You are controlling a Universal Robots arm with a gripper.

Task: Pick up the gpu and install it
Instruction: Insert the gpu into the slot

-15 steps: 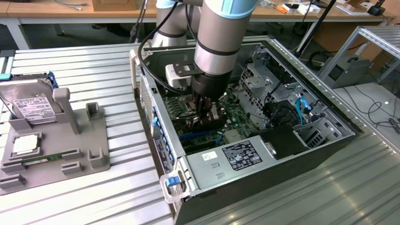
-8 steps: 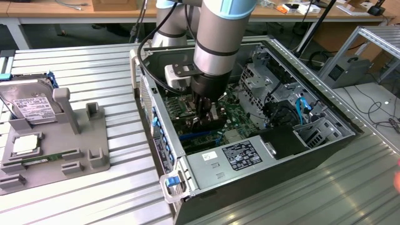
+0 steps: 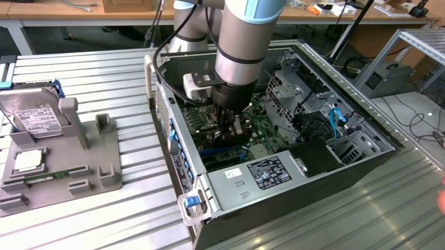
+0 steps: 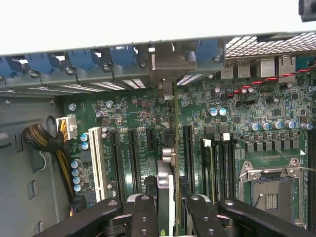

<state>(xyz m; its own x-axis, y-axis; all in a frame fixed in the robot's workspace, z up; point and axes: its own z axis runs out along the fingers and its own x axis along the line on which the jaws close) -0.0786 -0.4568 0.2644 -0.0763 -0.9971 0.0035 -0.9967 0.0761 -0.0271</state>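
Gripper (image 4: 165, 207) fingers clamp the gpu (image 4: 168, 177) edge-on, standing upright over the motherboard (image 4: 266, 143) among its expansion slots. Its silvery bracket reaches the rear wall of the open computer case (image 3: 361, 156).

Even, bright overhead light fills the exterior view; the ribbed metal table (image 3: 104, 219) gleams with soft glare. Inside the computer case (image 3: 347, 161) shadows deepen beneath the arm. In the wrist view the case wall (image 4: 123, 22) is blown out white, while the motherboard (image 4: 256, 108) stays sharp
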